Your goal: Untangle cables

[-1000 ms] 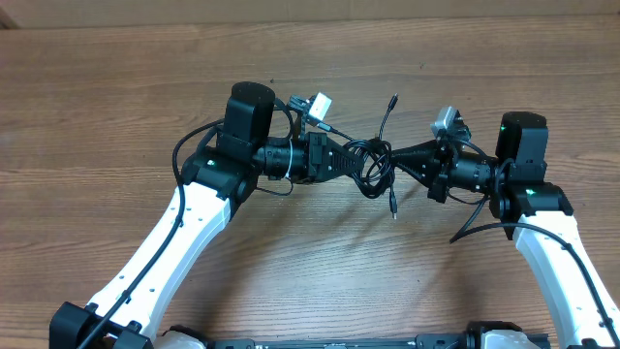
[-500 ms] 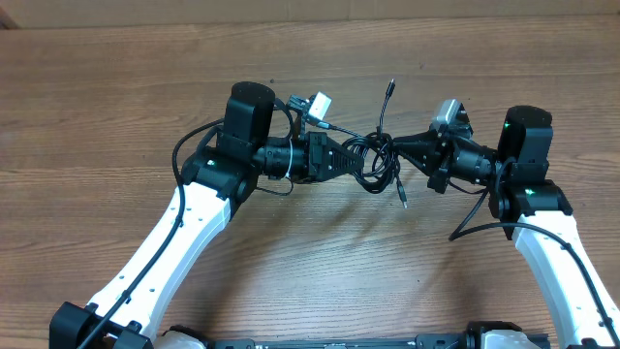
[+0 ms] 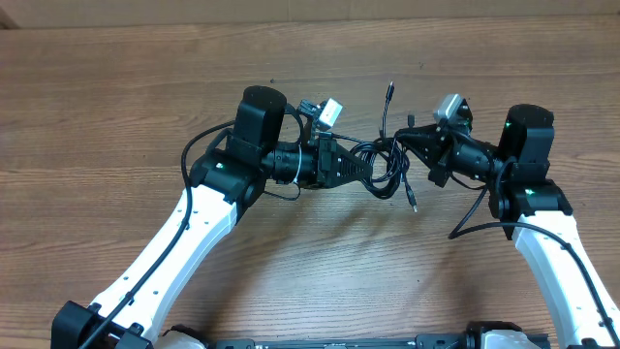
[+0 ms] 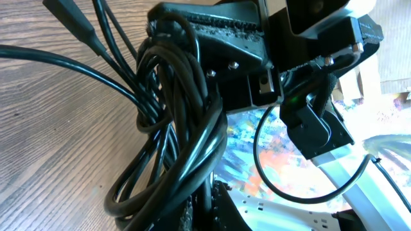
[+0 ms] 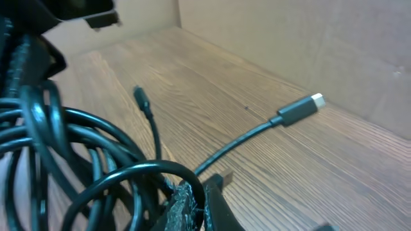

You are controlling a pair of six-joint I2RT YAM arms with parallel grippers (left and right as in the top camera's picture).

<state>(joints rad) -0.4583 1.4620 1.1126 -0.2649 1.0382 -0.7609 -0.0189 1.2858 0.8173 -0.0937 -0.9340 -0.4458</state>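
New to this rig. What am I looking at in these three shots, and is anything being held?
These are two robot arms at a wooden table, each ending in a two-finger gripper. The wide picture looks straight down from above. The other two come from small cameras, one on each wrist, so each looks along that arm's own fingers. Between the arms is a knot of thin black cables. The left gripper and the right gripper are both shut on that knot from opposite sides. Loose ends stick out of it, and the right wrist view shows one silver-tipped plug clearly.
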